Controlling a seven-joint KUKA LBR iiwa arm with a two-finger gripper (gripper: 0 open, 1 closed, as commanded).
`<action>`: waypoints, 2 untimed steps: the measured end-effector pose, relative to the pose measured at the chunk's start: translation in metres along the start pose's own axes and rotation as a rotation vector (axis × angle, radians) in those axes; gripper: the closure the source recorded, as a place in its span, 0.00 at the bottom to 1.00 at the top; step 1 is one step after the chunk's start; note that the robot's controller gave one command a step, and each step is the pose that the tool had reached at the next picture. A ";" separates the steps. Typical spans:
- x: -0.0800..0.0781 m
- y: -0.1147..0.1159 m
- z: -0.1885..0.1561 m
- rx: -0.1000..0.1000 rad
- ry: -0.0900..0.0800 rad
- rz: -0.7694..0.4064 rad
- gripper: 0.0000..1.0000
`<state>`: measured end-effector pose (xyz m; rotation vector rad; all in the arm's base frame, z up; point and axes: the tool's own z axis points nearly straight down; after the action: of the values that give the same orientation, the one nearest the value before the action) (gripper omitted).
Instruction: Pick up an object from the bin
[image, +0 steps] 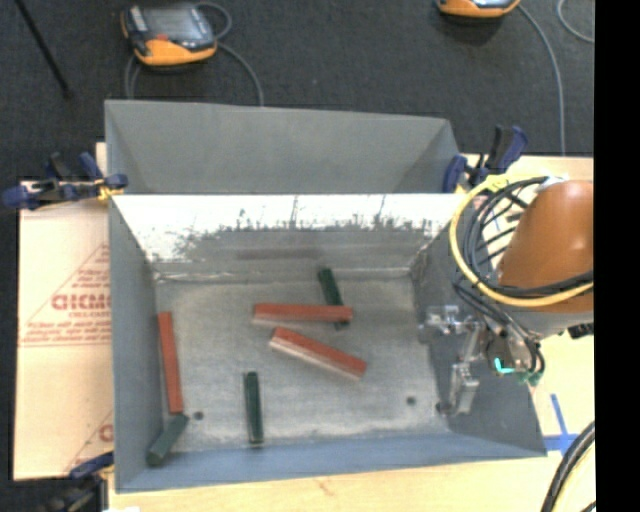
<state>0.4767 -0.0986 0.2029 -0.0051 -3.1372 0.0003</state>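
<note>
Grey bin (300, 465), floor scuffed. Near wall: dark green stick (254, 408). Claw (452, 398) low at right wall over bare floor; open or closed cannot be told. Nearest item, red-brown bar (317, 352), lies mid-floor, well apart. Beyond the bin: dark carpet (330, 50).

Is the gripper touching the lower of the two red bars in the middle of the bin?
Apart. The camera view shows a stretch of bare bin floor between the gripper, at the bin's right side, and the right end of the lower red bar.
</note>
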 end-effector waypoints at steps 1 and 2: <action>-0.002 0.000 -0.004 0.001 -0.008 -0.004 0.00; -0.024 0.028 0.039 0.002 -0.017 0.009 0.00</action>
<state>0.5010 -0.0706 0.1635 -0.0188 -3.1541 0.0040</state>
